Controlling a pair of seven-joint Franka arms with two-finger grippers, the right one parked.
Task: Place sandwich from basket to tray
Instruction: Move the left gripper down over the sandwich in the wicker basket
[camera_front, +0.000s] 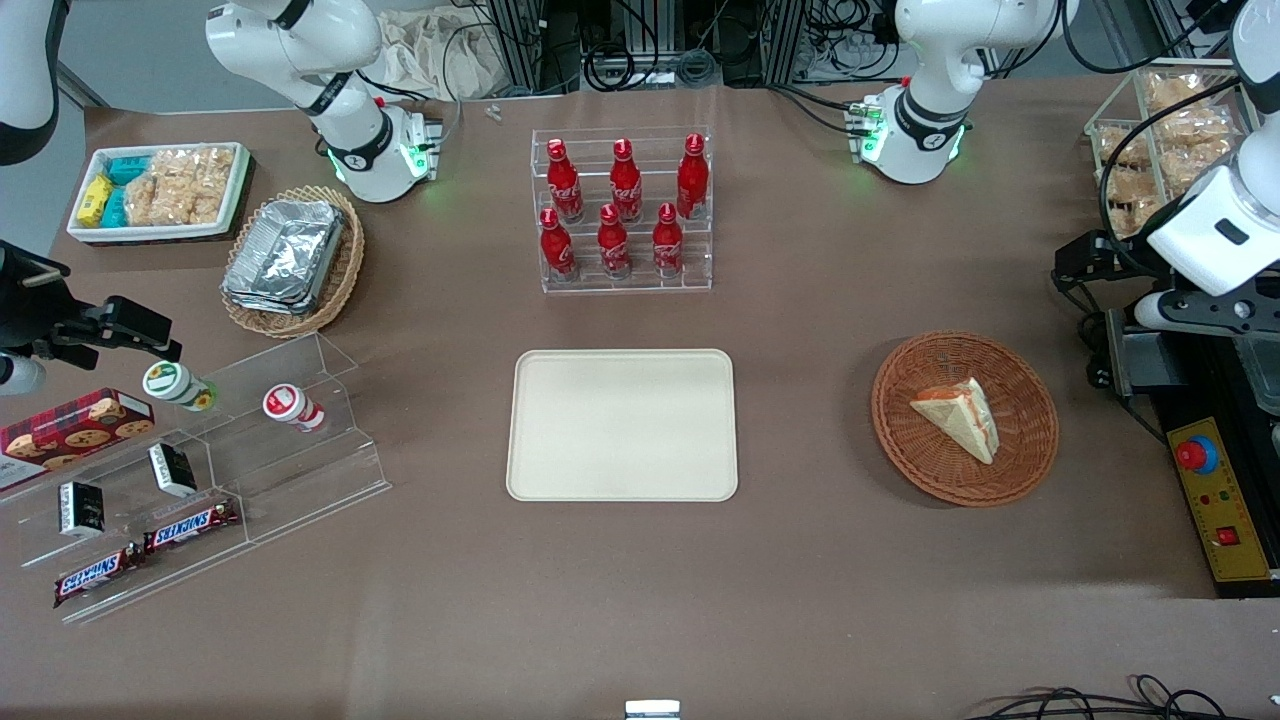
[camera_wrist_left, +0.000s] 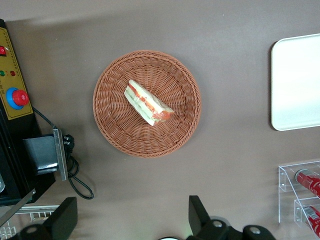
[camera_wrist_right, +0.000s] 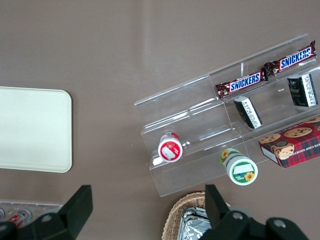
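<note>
The sandwich (camera_front: 960, 415), a pale bread wedge with orange-red and green filling, lies in the round reddish-brown wicker basket (camera_front: 1030, 390); both also show in the left wrist view, sandwich (camera_wrist_left: 148, 103) in basket (camera_wrist_left: 112, 120). The cream tray (camera_front: 622, 424) lies bare near the table's middle, beside the basket, and its edge shows in the wrist view (camera_wrist_left: 296, 82). My left gripper (camera_front: 1085, 270) hangs above the table's working-arm end, apart from the basket, open and empty, its fingers wide apart (camera_wrist_left: 132, 220).
A black and yellow control box with a red button (camera_front: 1200, 455) and cables lie beside the basket at the table's end. A clear rack of red bottles (camera_front: 622, 210) stands farther from the camera than the tray. Snack shelves (camera_front: 190, 480) lie toward the parked arm's end.
</note>
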